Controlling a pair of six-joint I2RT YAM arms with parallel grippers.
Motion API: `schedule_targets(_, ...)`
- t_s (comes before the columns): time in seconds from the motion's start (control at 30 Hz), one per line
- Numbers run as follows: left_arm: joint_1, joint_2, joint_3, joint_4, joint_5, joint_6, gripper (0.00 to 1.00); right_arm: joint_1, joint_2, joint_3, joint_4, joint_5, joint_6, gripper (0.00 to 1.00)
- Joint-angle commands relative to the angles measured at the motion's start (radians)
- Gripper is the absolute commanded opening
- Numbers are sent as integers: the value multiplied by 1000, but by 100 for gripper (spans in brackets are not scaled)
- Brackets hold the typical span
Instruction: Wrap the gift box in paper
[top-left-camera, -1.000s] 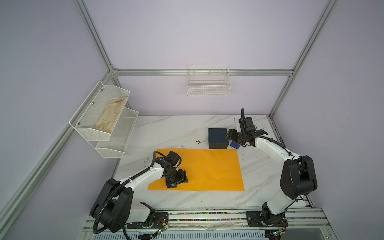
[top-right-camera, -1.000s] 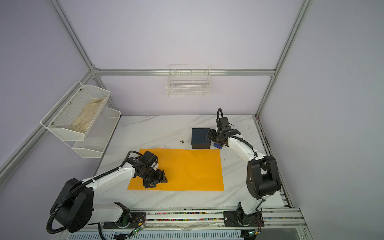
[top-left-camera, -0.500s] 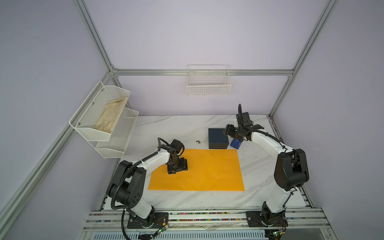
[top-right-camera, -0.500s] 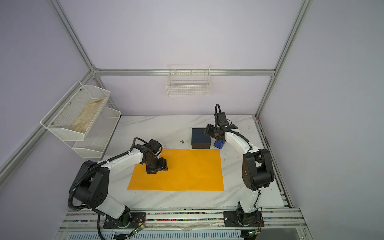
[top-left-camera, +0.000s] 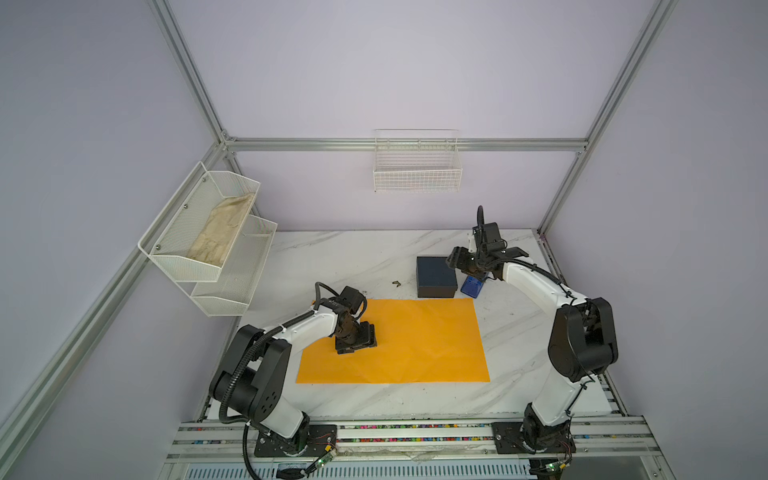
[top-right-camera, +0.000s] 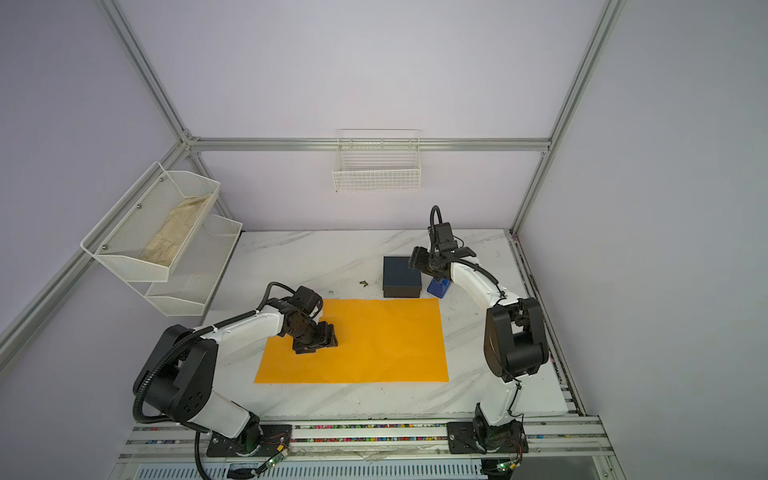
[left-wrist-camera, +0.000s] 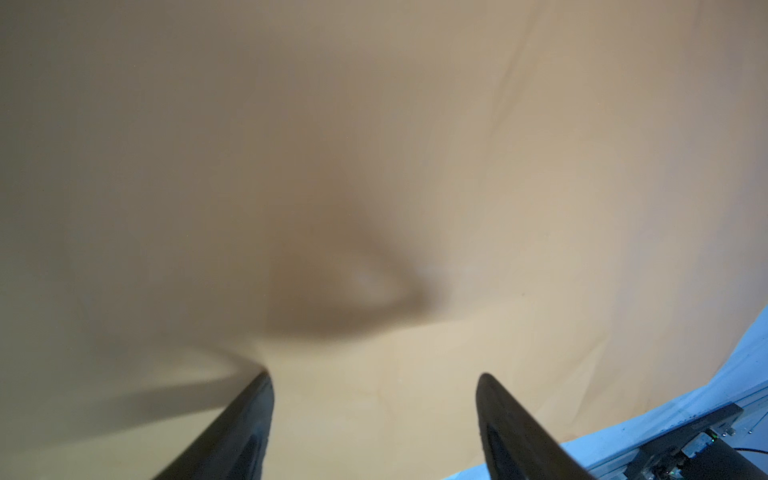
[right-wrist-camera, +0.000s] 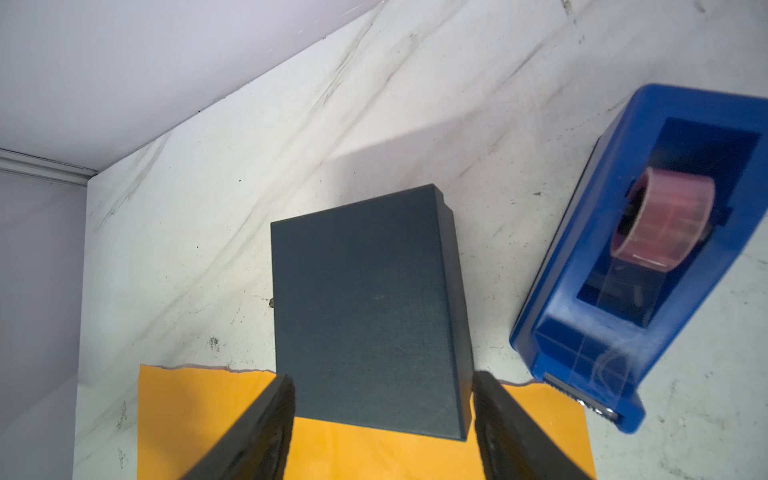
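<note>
Orange paper (top-left-camera: 415, 345) lies flat on the bench (top-left-camera: 332, 257). In the last second your left pincer (top-left-camera: 357, 338) has slid along the sheet's left side toward its far edge, pointing down, jaws wide and empty. Your right pincer (top-left-camera: 456, 262), forearm reaching inward, has edged past the tape dispenser (top-left-camera: 471, 286) over the gift box (top-left-camera: 434, 272) at the sheet's far edge, jaws wide above its right side, so a pickup looks next.

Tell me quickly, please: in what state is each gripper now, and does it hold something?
Left gripper: open, holds nothing, low over the paper.
Right gripper: open, holds nothing, poised at the gift box.
</note>
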Motion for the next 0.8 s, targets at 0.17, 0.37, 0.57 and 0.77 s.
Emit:
schedule_targets(0.17,-13,-24,-80,7,54,-50,76,-3,60,45,-22,-54,-18,70)
schedule_targets(0.37,-11,-38,57,-48,12,-25,77,-8,159,103,-30,-37,-37,70)
schedule_targets(0.57,-9,-29,227,-103,-34,12,78,-21,235,126,-32,-6,-39,71)
schedule_targets(0.77,30,6,354,-131,-67,61,78,3,268,97,15,-124,-34,69)
